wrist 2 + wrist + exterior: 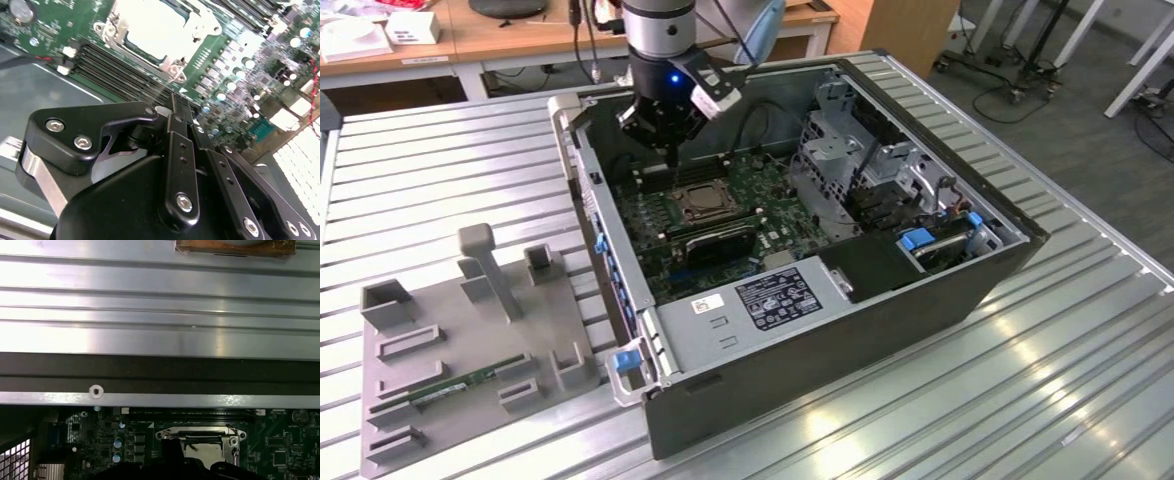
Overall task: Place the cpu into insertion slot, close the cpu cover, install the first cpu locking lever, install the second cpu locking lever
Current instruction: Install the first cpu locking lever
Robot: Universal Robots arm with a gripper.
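**Entry: socket work, gripper above board**

- Gripper [672, 152]: black, jointed metal links. In the second wrist view its fingers [176, 100] sit together with nothing between them. It hangs inside the case [854, 330], just beside the socket on the far side and not touching it.
- Cpu [152, 30]: flat square with a dull pale metal face. It lies seated in the slot [172, 67], squarely as far as I can see.
- Cover [200, 433]: thin bright steel frame. It looks to be down around the chip, though from these angles I would not swear it is fully flat.
- Board [45, 30]: green and densely populated. Long black memory slots [115, 75] and small round capacitors crowd the socket's edges.

Step in hand, as I judge it: the locking levers. I would work them with the fingertips alone, approaching straight and slow. The wire is springy and thin, so I would push along its arc, never across it, and keep the links off the capacitors.
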